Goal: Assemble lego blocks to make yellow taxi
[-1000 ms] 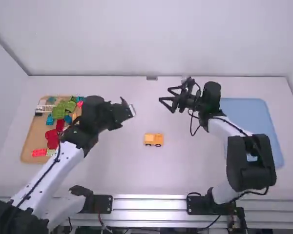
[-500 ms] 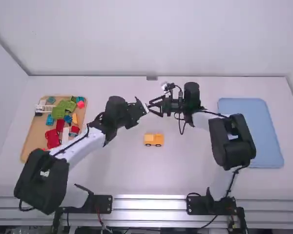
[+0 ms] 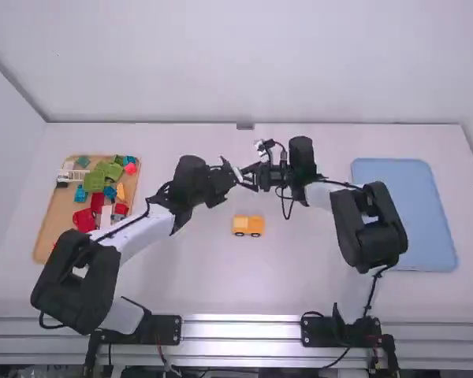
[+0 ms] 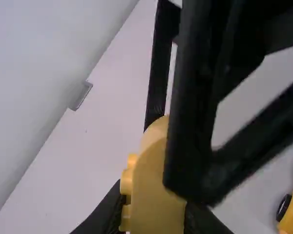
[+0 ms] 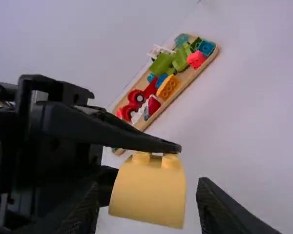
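The orange-yellow wheeled lego car point(image 3: 248, 226) stands upright at the table's middle; part of that car point(image 4: 292, 212) shows in the left wrist view. Beyond it, my left gripper point(image 3: 229, 179) and my right gripper point(image 3: 251, 176) meet above the table. In its wrist view, my left gripper point(image 4: 152, 208) is shut on a curved pale yellow block point(image 4: 155, 183). My right gripper point(image 5: 149, 192) is open, its two fingers either side of that same block point(image 5: 149, 195), with gaps visible in the right wrist view. Studs on the block face one left finger.
A wooden tray point(image 3: 46, 228) with several red, green, blue and other loose blocks lies at the far left. On the right lies a blue tray point(image 3: 410, 205), partly beside the right arm. A wall point(image 3: 244, 63) rises behind the table.
Both grippers have come together toward the middle, the left one moving right with the pale yellow block, the right one moving left until its open fingers surround it. The wheeled car has stayed put.
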Action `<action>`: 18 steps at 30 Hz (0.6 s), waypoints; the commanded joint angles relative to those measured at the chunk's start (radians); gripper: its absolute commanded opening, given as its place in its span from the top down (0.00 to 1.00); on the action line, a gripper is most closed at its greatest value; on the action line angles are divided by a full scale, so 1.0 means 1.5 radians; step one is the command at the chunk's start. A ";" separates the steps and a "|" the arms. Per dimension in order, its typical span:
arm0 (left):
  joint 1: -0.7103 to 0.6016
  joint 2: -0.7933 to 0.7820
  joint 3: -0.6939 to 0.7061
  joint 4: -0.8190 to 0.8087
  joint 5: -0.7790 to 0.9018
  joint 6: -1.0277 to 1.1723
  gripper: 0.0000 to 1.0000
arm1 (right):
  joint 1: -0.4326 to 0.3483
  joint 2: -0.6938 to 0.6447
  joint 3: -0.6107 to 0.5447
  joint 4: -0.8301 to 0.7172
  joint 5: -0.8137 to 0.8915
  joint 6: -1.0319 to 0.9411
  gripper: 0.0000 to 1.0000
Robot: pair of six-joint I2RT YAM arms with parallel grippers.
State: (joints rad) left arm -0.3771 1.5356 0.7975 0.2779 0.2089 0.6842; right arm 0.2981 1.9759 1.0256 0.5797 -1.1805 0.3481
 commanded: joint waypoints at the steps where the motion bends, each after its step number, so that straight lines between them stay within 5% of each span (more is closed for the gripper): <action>1: -0.012 0.002 -0.003 -0.002 0.012 -0.005 0.98 | 0.010 0.009 0.021 -0.001 0.013 -0.010 0.46; 8: -0.010 0.002 -0.003 -0.012 0.007 -0.005 0.98 | 0.011 0.009 0.028 -0.011 0.017 -0.010 0.71; 12: -0.010 0.002 -0.003 -0.011 0.006 -0.005 0.91 | 0.010 0.009 0.028 -0.011 0.017 -0.010 0.75; 13: -0.010 0.002 -0.003 -0.010 0.006 -0.005 0.79 | 0.010 0.009 0.028 -0.011 0.017 -0.011 0.75; 15: -0.011 0.002 -0.003 -0.010 0.008 -0.005 0.39 | 0.010 0.009 0.028 -0.009 0.016 -0.017 0.76; 16: -0.010 0.002 -0.003 -0.010 0.013 -0.011 0.01 | 0.010 0.009 0.028 -0.007 0.011 -0.029 0.76; 18: -0.010 -0.001 -0.002 -0.007 0.012 -0.048 0.01 | 0.007 0.008 0.028 -0.005 0.008 -0.045 0.77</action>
State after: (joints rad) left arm -0.3847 1.5352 0.7975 0.2638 0.2100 0.6540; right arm 0.3111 1.9762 1.0348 0.5674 -1.1461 0.3138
